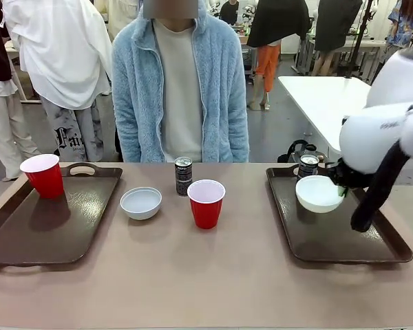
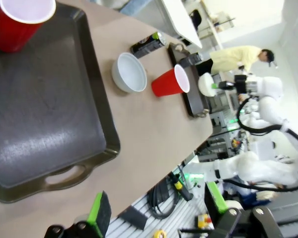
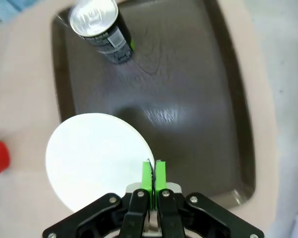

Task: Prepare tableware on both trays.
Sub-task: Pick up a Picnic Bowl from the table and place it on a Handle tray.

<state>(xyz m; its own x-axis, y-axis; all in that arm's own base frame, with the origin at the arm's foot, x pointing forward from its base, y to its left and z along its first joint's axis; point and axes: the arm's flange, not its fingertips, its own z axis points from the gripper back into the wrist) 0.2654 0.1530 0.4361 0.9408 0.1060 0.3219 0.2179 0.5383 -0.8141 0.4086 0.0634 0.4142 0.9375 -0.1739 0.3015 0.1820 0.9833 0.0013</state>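
Observation:
My right gripper [image 3: 153, 173] is shut on the rim of a white bowl [image 3: 97, 158], holding it over the right tray [image 3: 188, 89]. From the front, that bowl [image 1: 319, 193] sits low over the right tray [image 1: 344, 244], next to a dark can [image 1: 308, 165] at the tray's far end; I cannot tell whether the bowl touches the tray. The left tray [image 1: 48, 230] carries a red cup [image 1: 43, 175]. On the table between the trays are another white bowl [image 1: 140, 203], a can [image 1: 184, 176] and a red cup [image 1: 206, 203]. My left gripper [image 2: 156, 208] hangs open over the table's near edge beside the left tray [image 2: 39, 124].
A person in a light blue fleece jacket [image 1: 179, 82] stands at the far side of the table, hands out of view. The right arm's white body [image 1: 385, 130] hangs over the right tray's far corner. Bare tabletop [image 1: 193, 275] runs along the near side.

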